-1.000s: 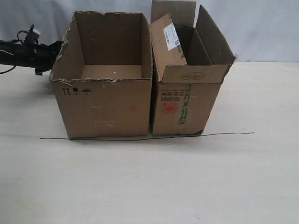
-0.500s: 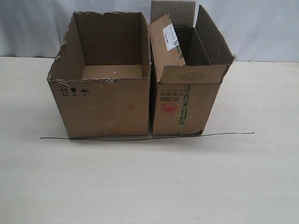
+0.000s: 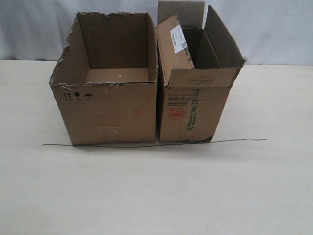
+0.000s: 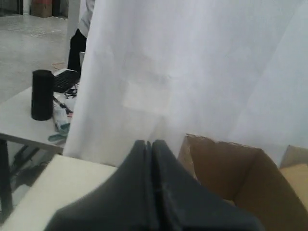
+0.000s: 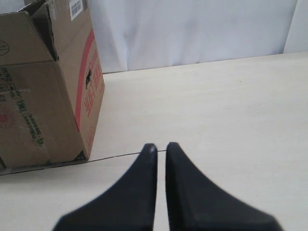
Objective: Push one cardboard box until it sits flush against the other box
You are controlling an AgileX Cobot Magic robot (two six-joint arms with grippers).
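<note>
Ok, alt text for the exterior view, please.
Two open brown cartons stand close together on a pale table: a wide torn-edged cardboard box left, a narrower flapped box with a white label right. A thin dark line lies along their fronts.

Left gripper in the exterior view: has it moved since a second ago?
Yes. The left gripper withdrew upward from the cardboard box, out of that view.
</note>
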